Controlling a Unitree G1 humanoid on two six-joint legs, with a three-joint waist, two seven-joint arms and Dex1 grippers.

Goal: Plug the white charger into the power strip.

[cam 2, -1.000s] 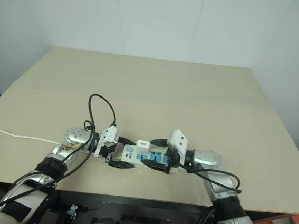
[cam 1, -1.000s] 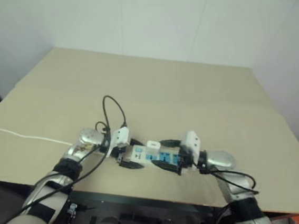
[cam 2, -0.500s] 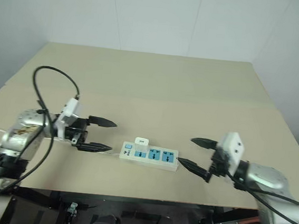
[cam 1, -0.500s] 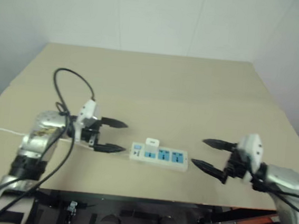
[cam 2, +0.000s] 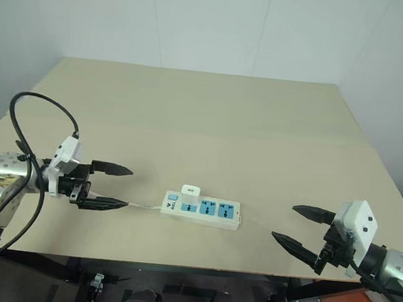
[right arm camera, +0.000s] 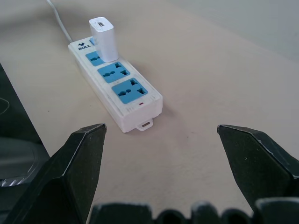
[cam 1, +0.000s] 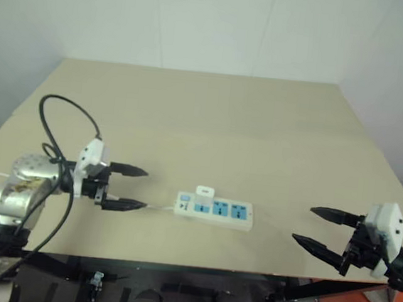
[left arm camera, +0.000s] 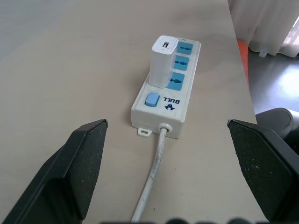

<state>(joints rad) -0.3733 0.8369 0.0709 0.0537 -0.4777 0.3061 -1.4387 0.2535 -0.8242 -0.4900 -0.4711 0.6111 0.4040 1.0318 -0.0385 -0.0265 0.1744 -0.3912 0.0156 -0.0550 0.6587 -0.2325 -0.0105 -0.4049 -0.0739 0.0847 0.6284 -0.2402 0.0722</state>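
Charger (left arm camera: 163, 60) stands upright in power strip (cam 1: 214, 211); both grippers' fingers (cam 1: 128, 187) (cam 1: 325, 234) spread wide, empty

Even, soft overhead light, faint shadows, perhaps slight haze in left eye view.

Head stereo: high, facing down over table (cam 1: 211, 123) | wrist views: low, close, opposite ends of power strip (left arm camera: 164, 88)
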